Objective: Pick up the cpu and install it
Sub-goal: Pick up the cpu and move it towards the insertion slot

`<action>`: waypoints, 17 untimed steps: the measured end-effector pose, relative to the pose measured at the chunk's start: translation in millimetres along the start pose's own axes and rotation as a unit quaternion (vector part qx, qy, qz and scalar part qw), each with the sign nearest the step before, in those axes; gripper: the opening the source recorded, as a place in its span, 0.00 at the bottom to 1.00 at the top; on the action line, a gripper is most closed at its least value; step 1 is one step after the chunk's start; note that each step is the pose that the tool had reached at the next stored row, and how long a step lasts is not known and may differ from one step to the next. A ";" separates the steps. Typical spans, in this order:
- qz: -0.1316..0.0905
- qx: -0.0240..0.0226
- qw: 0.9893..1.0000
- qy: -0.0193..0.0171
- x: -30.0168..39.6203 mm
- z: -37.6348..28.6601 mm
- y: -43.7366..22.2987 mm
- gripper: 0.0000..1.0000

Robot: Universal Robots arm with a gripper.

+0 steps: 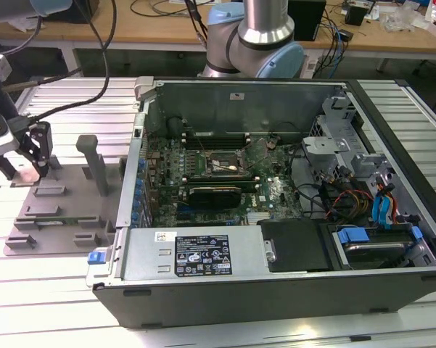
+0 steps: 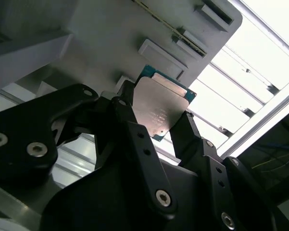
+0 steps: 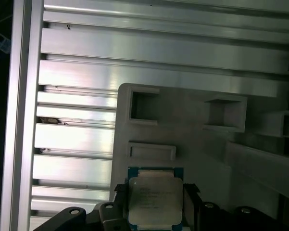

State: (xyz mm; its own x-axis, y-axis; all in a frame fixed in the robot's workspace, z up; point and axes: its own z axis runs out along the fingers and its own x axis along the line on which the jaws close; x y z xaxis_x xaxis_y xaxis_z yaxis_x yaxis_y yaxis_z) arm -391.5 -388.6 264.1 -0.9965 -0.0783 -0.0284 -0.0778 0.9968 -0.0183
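Note:
The cpu point(image 2: 159, 107) is a flat square chip with a silver-grey metal top and a thin green rim. It sits between the two black fingers of my gripper point(image 2: 157, 118), which press against its opposite edges. In the first wrist view the cpu point(image 3: 154, 198) lies low over the grey plastic tray point(image 3: 192, 139), with my gripper point(image 3: 155, 195) shut on it. The chip has left the tray. In the exterior view my gripper point(image 1: 38, 161) stands at the far corner of the tray point(image 1: 58, 217), at the exterior view's left. The motherboard socket point(image 1: 223, 165) lies open inside the computer case point(image 1: 276, 286).
The tray has raised blocks, slots and an upright post point(image 1: 96, 163) close to my gripper. The case wall point(image 1: 134, 159) rises between the tray and the motherboard. Cables, a drive cage point(image 1: 334, 145) and a graphics card point(image 1: 214, 194) crowd the case interior. Slatted aluminium table point(image 1: 51, 290) surrounds everything.

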 end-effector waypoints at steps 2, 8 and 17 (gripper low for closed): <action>0.000 0.000 1.000 0.000 -0.1 -4.1 -0.1 0.55; 0.000 0.000 1.000 0.000 -0.4 -14.5 -0.3 0.55; 0.000 0.000 1.000 0.000 -0.9 -31.4 -0.6 0.55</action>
State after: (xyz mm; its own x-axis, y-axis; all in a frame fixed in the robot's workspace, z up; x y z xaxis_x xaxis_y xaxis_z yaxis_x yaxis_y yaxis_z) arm -391.5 -388.6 295.5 -0.9965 -0.0783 -0.0284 -0.0778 0.9968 -0.0183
